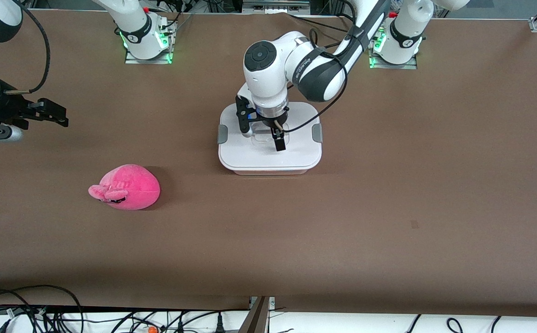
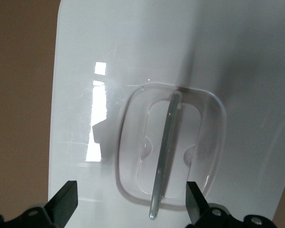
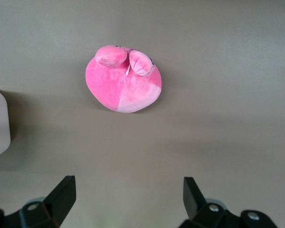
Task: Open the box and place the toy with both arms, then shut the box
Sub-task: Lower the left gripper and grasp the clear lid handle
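right claw [image 1: 48, 111] hangs up in the air over the surface [image 1: 388, 194] at the right arm's end, fingers spread apart and holding nothing. the pink toy [image 1: 127, 187] sits on the surface, nearer the front camera than the box [image 1: 269, 141]. lid's on the box, and the left claw [image 1: 268, 134] hovers right above its clear handle [image 2: 168, 156], fingers apart.
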You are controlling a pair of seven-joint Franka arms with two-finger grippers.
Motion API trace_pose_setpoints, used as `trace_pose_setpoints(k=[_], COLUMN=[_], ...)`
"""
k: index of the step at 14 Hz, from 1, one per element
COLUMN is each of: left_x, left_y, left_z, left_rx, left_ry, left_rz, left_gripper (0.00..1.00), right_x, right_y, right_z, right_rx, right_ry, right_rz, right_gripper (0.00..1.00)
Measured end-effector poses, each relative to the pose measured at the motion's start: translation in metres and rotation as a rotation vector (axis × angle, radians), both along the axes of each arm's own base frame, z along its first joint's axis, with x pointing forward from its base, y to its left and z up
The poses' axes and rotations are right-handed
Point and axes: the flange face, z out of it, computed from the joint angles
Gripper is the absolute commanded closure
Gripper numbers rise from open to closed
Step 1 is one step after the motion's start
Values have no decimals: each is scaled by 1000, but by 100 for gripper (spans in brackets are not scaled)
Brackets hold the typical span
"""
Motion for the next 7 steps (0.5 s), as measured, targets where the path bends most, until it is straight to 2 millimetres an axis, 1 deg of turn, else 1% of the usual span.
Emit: trace_pose_setpoints(k=[3,4,5,6,7], left_x=[-2,-4,-6,-8,-10], left_y=[-6,-8,-10,-11,-13], left_z=[-8,-9,-10,-9,-9], left_rx=[-10,-10,-10,-11,-13], left_ry=[-6,-5,-5,-3,-2], left_rz=[-11,-14,-17,-21,-25], left_gripper=[0,19,33,54,85], right_x=[0,0,0,0,0], right_y=[0,0,0,0,0], right_z=[0,0,1,1,2], right_rx=[0,0,0,0,0], right_ry=[-1,-2,-3,-3,-4], right_rz=[0,0,0,0,0], right_gripper=[0,0,0,0,0])
